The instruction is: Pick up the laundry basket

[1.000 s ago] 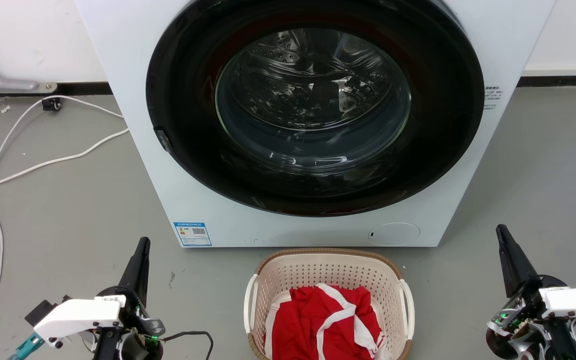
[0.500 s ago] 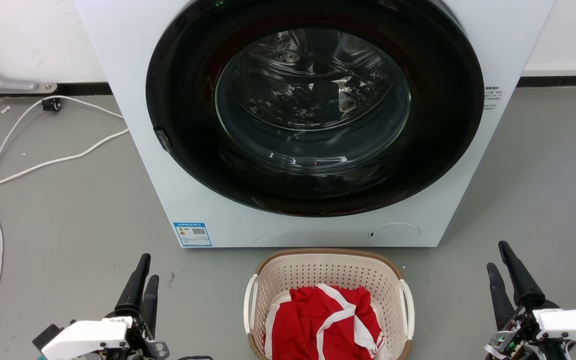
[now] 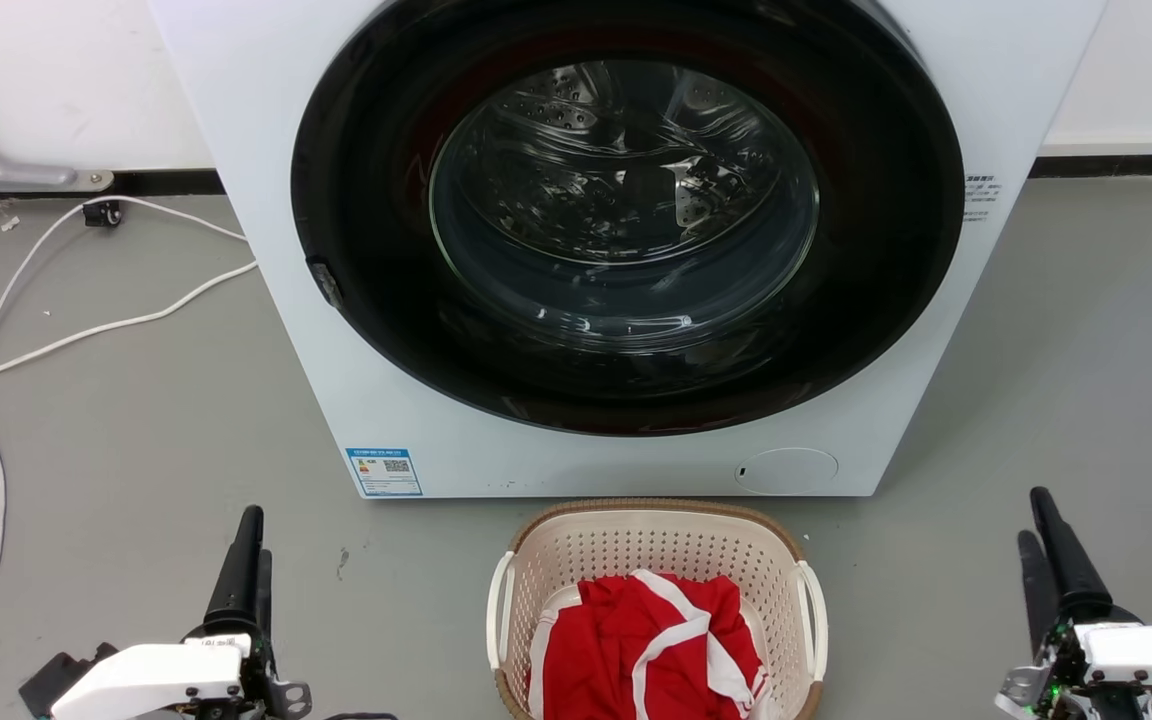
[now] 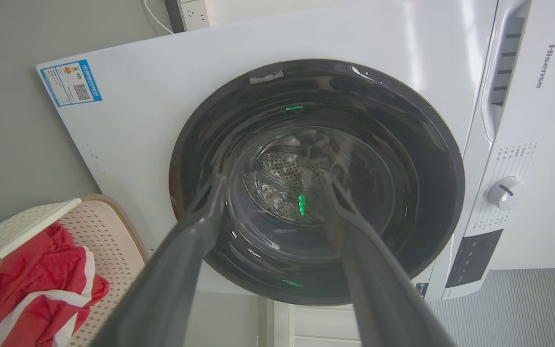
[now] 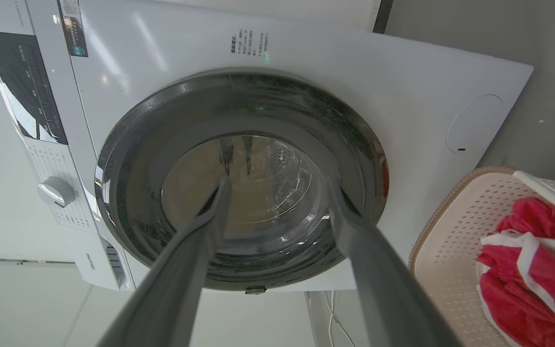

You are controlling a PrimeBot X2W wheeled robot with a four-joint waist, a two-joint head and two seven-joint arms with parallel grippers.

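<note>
White washer [image 3: 256, 150] with a dark round glass door. The basket [image 3: 656, 535] sits on the grey floor [image 3: 136, 430] just in front of it, holding red cloth [image 3: 636, 640]. The left gripper [image 3: 254, 535] and right gripper [image 3: 1033, 515] flank the basket, well apart from it, fingers spread and empty.

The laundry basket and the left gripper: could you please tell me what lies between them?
In the head view, bare grey floor lies between the left gripper and the basket, apart from one small dark mark.
</note>
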